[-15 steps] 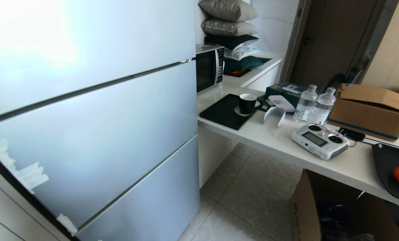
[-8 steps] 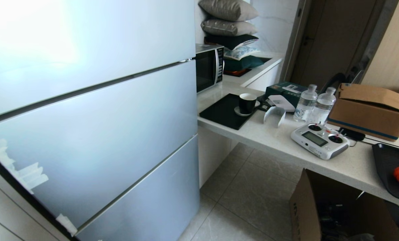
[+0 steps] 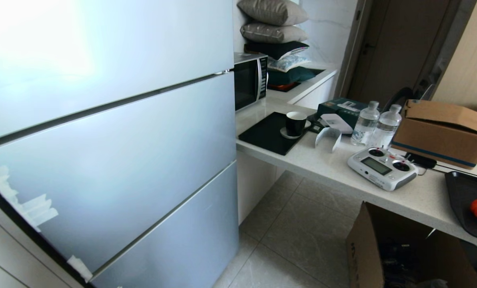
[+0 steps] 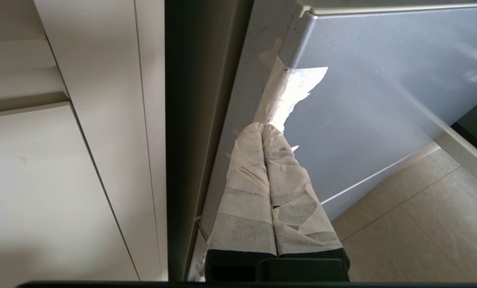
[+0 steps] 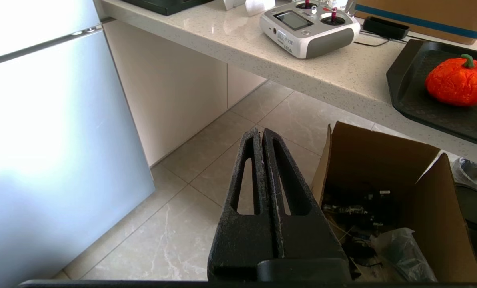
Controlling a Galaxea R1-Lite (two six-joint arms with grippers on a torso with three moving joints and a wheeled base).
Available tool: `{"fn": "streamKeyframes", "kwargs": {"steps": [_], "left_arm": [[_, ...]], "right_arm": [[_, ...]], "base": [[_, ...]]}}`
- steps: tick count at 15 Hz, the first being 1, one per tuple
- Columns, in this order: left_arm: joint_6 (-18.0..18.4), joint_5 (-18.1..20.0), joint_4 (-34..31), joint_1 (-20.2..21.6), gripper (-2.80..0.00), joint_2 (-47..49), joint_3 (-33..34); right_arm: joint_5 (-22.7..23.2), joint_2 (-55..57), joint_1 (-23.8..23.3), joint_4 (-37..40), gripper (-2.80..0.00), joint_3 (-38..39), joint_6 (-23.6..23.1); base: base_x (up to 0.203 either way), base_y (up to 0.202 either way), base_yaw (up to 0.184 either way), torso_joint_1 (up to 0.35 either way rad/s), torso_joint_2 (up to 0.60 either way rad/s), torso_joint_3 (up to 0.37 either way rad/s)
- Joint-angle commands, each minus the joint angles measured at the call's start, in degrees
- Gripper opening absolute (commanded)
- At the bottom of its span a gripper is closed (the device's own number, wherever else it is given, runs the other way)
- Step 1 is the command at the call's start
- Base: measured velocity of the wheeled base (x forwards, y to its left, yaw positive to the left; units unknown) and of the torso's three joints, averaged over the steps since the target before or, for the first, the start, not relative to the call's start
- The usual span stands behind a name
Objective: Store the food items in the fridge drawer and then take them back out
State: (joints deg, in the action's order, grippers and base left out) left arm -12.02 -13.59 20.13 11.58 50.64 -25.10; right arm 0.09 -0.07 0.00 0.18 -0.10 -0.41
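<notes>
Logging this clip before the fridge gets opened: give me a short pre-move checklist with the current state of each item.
1. Fridge doors closed, drawer not yet reachable: ok as a starting state.
2. Left gripper at the taped edge of the door, jaws together and empty: ok. Whether it touches the door: cannot tell.
3. Right gripper jaws together, empty, hanging over the floor beside the open cardboard box: ok.
4. Orange pumpkin-shaped food item sitting on the black tray on the counter: ok.
5. Floor tiles in front of the fridge: ok for door swing.
6. Fridge drawer state inside: cannot tell.
</notes>
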Motion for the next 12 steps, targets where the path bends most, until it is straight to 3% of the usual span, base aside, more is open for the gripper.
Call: {"fn": "streamKeyframes", "kwargs": {"steps": [1, 6, 10, 12], "left_arm": [[-0.10, 0.14, 0.33, 0.28, -2.80, 1.54, -0.28], [-0.20, 0.38, 1.57, 0.51, -2.80, 6.89, -3.46], [-0.20, 0.50, 1.58, 3.10, -2.80, 7.28, -3.82], [-0.39, 2.40, 1.59, 3.10, -2.80, 7.52, -3.74]], "right_arm": [[-0.01, -0.01, 0.00, -0.01, -2.80, 0.01, -0.02], [-0.01, -0.01, 0.00, -0.01, -2.80, 0.01, -0.02], [-0.01, -0.01, 0.00, -0.01, -2.80, 0.01, -0.02], [-0.01, -0.01, 0.09, -0.01, -2.80, 0.01, -0.02]], "base": [[0.000, 0.000, 0.000, 0.000, 0.00, 0.000], [0.000, 0.000, 0.000, 0.000, 0.00, 0.000], [0.000, 0.000, 0.000, 0.000, 0.00, 0.000], [0.000, 0.000, 0.000, 0.000, 0.00, 0.000]]}}
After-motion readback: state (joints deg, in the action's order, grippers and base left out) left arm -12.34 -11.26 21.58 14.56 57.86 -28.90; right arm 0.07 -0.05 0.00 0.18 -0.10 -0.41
